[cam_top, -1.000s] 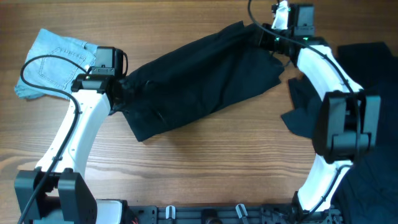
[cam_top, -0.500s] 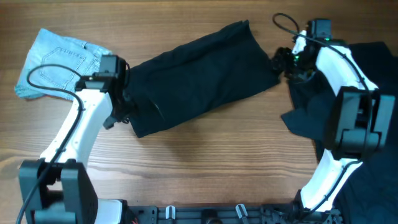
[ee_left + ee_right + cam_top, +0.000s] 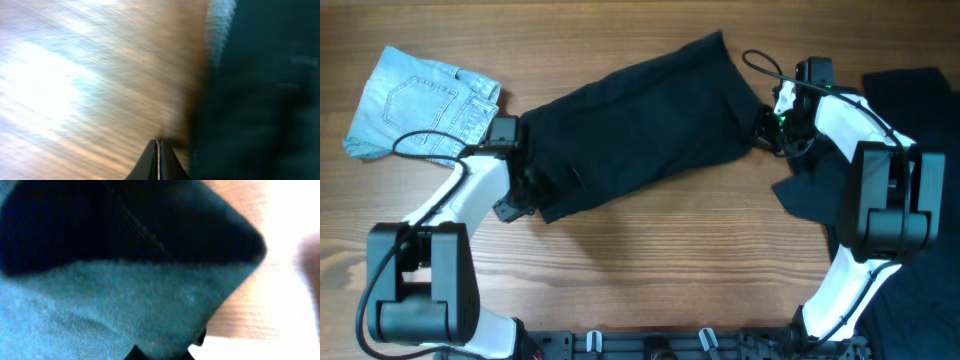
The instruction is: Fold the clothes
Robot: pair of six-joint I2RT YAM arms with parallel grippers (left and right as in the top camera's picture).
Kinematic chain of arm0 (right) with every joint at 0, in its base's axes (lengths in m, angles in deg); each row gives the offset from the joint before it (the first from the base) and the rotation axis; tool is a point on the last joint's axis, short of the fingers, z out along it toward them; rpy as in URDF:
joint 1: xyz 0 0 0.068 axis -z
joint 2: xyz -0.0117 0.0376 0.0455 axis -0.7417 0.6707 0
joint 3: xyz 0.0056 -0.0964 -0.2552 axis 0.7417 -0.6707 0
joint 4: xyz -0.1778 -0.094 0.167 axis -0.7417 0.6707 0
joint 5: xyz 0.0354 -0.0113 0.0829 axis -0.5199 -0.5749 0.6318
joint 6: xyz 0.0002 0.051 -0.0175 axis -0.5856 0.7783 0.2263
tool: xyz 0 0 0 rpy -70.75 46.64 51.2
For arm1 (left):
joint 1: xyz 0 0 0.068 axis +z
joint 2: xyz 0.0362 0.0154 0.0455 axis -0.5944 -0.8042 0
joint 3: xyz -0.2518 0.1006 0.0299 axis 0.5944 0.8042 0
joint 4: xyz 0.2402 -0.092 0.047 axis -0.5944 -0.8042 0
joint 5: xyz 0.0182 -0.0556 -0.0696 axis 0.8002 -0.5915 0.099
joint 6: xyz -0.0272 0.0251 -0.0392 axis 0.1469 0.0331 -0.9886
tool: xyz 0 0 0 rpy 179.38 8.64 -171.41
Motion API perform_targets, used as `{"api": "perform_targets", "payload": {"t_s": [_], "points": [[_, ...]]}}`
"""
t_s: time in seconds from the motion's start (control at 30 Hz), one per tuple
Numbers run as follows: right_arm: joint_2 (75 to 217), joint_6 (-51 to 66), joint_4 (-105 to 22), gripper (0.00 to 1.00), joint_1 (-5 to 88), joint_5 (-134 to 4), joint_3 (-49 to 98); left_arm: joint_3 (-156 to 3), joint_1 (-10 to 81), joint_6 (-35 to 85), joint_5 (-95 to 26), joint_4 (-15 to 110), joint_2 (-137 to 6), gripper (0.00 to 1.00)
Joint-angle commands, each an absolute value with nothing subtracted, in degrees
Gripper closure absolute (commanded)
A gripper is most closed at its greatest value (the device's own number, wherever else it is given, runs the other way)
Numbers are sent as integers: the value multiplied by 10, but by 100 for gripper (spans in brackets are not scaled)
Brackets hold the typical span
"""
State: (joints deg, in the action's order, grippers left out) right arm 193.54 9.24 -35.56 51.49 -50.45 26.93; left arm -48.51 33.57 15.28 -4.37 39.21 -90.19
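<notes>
Black shorts (image 3: 640, 125) lie folded in a long diagonal band across the table's middle. My left gripper (image 3: 520, 188) is at their lower-left end. In the blurred left wrist view its fingers (image 3: 159, 152) are pressed together, with dark cloth (image 3: 260, 100) just to their right. My right gripper (image 3: 766, 124) is at the shorts' right corner. In the right wrist view dark cloth (image 3: 125, 295) fills most of the frame and covers the jaws, which look shut on it. Light-blue denim shorts (image 3: 420, 100) lie folded at the far left.
A heap of dark clothes (image 3: 920, 220) lies along the right edge, under and beside the right arm. Bare wooden tabletop (image 3: 660, 270) runs along the front. Cables hang from both arms.
My right gripper has come down from the shorts' top corner to their right corner. My left gripper has slid down to the lower-left end. The shorts lie flatter.
</notes>
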Motion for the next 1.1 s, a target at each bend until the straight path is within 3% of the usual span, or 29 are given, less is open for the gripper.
{"api": "perform_targets", "payload": {"t_s": [0.0, 0.03, 0.1, 0.17, 0.2, 0.23, 0.33, 0.43, 0.5, 0.57, 0.7, 0.8, 1.0, 1.07], "points": [[1883, 104, -241, 96, 525, -637, 252, -482, 403, 176, 13, 373, -910, 96], [1861, 117, -200, 92, 525, -649, 252, -483, 419, 178, 12, 372, -909, 96], [1819, 138, -118, 67, 525, -662, 252, -488, 443, 206, -7, 369, -903, 96], [1768, 137, -102, 55, 525, -662, 252, -507, 456, 260, -111, 355, -888, 93], [1748, 136, -105, 51, 526, -662, 252, -510, 454, 278, -179, 349, -881, 78], [1724, 117, -116, 50, 527, -654, 252, -510, 447, 291, -251, 339, -879, 56], [1673, 65, -155, 42, 528, -625, 252, -483, 404, 296, -303, 344, -881, 35], [1676, 65, -159, 40, 528, -625, 251, -435, 374, 274, -300, 399, -890, 31], [1675, 65, -167, 40, 528, -625, 251, -400, 373, 243, -299, 459, -899, 41], [1675, 65, -177, 40, 528, -626, 251, -388, 374, 233, -272, 458, -901, 96], [1676, 68, -217, 37, 528, -615, 251, -435, 430, 233, -147, 331, -898, 96], [1690, 43, -309, 38, 511, -533, 249, -526, 496, 258, -71, 237, -898, 96], [1830, 29, -437, 39, 428, -564, 249, -555, 494, 275, -83, 254, -898, 94], [1887, 26, -469, 39, 422, -517, 249, -555, 494, 275, -83, 255, -898, 95]]}}
